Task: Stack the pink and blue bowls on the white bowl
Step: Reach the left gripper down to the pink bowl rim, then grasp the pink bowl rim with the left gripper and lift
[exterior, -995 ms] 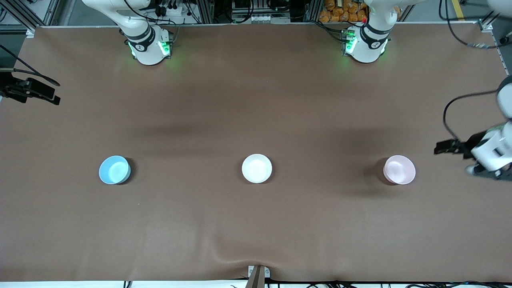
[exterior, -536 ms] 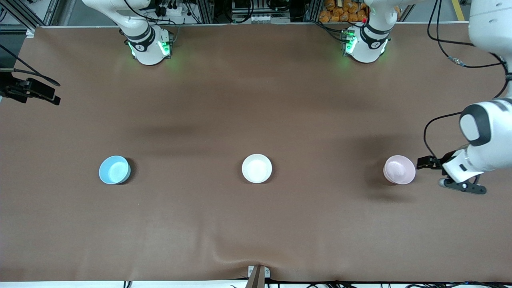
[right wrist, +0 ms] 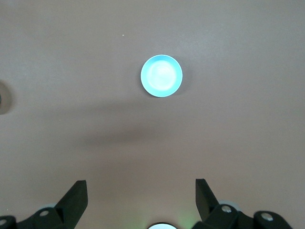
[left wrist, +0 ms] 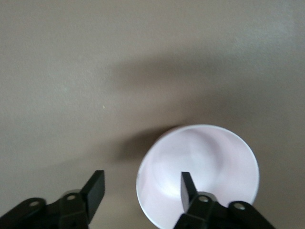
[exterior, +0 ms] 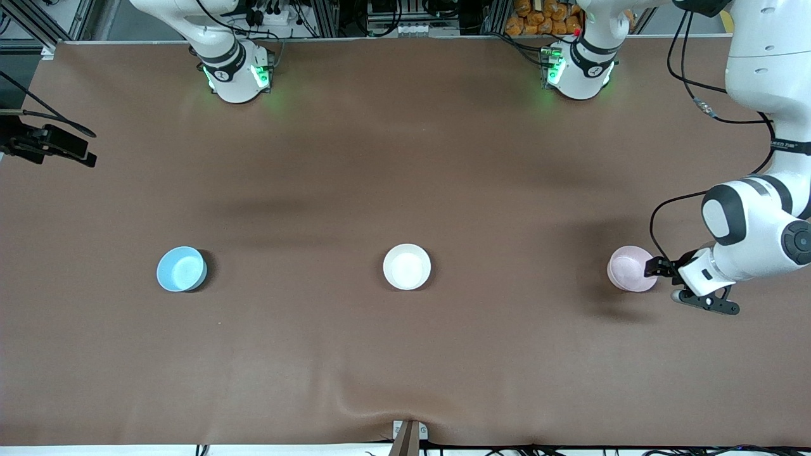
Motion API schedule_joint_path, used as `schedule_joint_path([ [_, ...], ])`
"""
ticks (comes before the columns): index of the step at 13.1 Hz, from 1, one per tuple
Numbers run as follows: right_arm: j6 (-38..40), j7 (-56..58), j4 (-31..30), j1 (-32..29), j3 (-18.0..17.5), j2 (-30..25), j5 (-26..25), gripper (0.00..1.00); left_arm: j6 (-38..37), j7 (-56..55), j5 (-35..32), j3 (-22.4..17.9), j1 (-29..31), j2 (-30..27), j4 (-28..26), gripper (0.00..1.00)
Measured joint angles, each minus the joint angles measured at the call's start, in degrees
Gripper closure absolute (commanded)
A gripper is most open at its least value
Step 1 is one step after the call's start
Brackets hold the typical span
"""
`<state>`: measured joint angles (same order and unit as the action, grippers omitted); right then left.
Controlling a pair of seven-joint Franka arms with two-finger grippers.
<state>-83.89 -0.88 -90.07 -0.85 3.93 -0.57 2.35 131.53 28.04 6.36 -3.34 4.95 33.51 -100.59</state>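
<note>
The pale pink bowl [exterior: 627, 268] stands toward the left arm's end of the table. The white bowl [exterior: 407, 266] stands mid-table, and the light blue bowl [exterior: 181, 269] toward the right arm's end, all in one row. My left gripper [exterior: 656, 267] is open at the pink bowl's rim. In the left wrist view it [left wrist: 141, 181] has one finger [left wrist: 187, 186] over the pink bowl's inside [left wrist: 209, 157] and the other [left wrist: 95, 188] outside it. My right gripper [right wrist: 141, 195] is open, empty and high up, with the blue bowl [right wrist: 161, 76] far below it.
A brown cloth [exterior: 405, 158] covers the table, with a ridge [exterior: 374, 405] near the front edge. My black right gripper juts in at the right arm's end. The left arm's cable [exterior: 659, 215] loops above the pink bowl.
My left arm has swung in from its end of the table and brought its open gripper to the pink bowl's rim. The bowls and the right arm have not moved.
</note>
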Motion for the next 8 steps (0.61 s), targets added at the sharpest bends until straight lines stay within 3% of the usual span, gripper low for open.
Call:
schedule_joint_path([
  [3,0.0,0.0,0.0,0.0,0.0,0.0,0.0,0.0,1.4,1.2,0.3,0.0,0.0,1.3,-0.1,0.66],
  [4,0.0,0.0,0.0,0.0,0.0,0.1,0.0,0.0,1.4,1.2,0.3,0.0,0.0,1.4,-0.1,0.8],
  [5,0.0,0.0,-0.1,0.0,0.0,0.1,0.0,0.0,1.5,1.2,0.3,0.0,0.0,1.4,-0.1,1.0],
  [8,0.0,0.0,-0.3,0.0,-0.1,0.2,0.0,0.0,1.5,1.2,0.4,0.1,0.0,1.3,-0.1,1.0],
])
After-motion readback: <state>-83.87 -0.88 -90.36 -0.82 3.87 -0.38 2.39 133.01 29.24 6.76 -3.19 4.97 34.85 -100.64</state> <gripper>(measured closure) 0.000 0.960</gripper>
